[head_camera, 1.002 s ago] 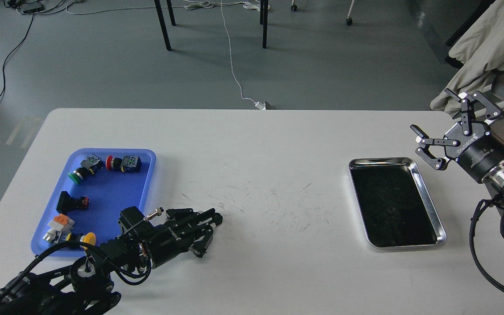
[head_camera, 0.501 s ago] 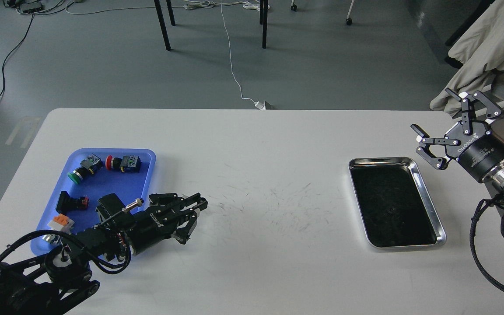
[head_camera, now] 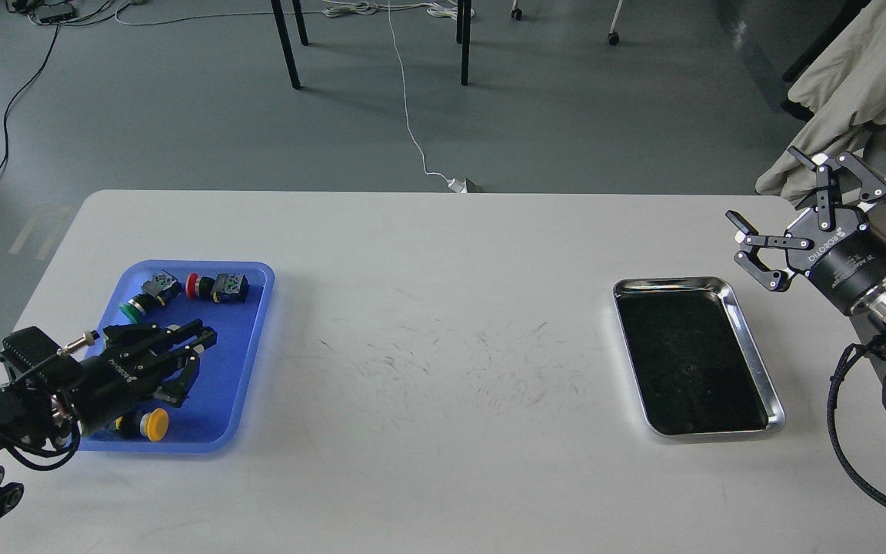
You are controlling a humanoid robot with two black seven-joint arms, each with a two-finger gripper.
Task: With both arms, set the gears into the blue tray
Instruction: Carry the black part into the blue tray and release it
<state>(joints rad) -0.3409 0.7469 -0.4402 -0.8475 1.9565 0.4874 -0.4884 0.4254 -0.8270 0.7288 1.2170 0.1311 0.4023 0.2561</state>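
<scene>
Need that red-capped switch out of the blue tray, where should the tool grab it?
Take the red-capped switch by its blocky body, right of the cap, coming down from above. It lies on its side, long axis left to right, near the blue tray's far rim, so closing front to back should meet flatter faces than the round cap.

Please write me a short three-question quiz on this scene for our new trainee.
1. True or false: the left pincer is over the blue tray.
2. Which is open wide? A. the right pincer B. neither
3. Fill in: the push-button at the tray's near edge has a ____ cap.

Key: 1 true; 2 A; 3 yellow.
</scene>
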